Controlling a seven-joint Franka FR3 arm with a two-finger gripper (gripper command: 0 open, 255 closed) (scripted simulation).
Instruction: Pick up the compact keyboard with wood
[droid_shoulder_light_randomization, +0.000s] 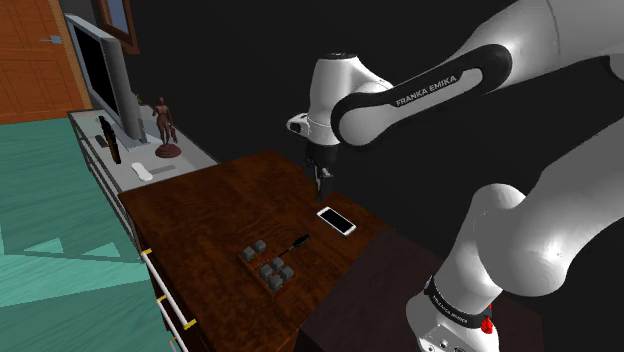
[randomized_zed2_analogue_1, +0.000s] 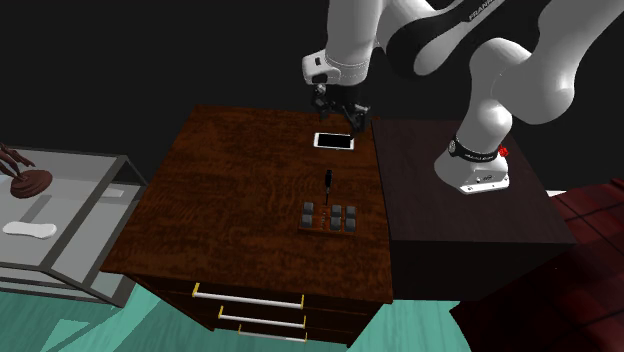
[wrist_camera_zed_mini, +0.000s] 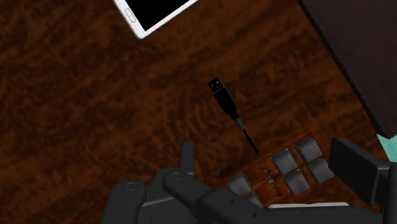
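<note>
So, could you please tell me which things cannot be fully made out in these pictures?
Small wooden keyboard with grey keys: wrist view, one end hidden behind the black gripper; key markings too small everywhere.
White-framed black-screened phone: wrist view, cut off by the picture's edge.
Brown figurine: second exterior view, cut off by the left edge.

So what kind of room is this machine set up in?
Probably a living room or bedroom in a house: there is a dark wooden chest of drawers, a flat screen standing on a low grey cabinet, and a small figurine beside the screen.
</note>
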